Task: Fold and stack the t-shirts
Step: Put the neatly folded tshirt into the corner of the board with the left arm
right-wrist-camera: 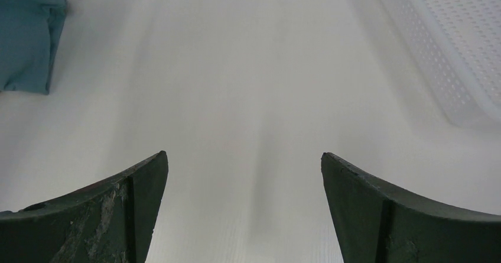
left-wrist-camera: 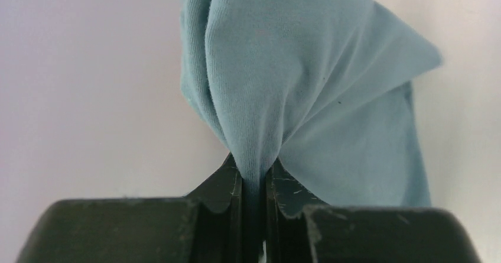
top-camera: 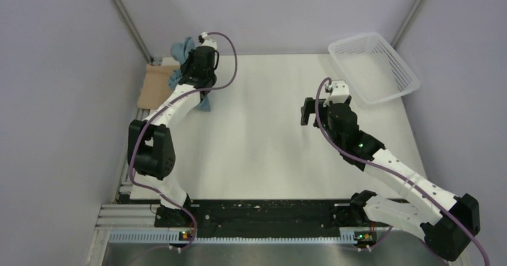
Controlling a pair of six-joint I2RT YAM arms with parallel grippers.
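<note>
overhead, wrist close-ups; shared teal shirt (top-camera: 180, 51) (left-wrist-camera: 307, 68) (right-wrist-camera: 26, 38)

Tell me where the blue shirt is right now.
Top view: the blue shirt is at the table's far left corner, pinched in the left gripper, beside the tan shirt.

Left gripper (left-wrist-camera: 254, 177): two black fingers (left-wrist-camera: 221, 186), scuffed, closed tight on cloth. Teal-blue t-shirt (left-wrist-camera: 295, 68): a bunched fold pinched between the fingers, fanning upward in soft creases, fine knit visible. Pale surface (left-wrist-camera: 88, 97) behind, blurred.
</note>
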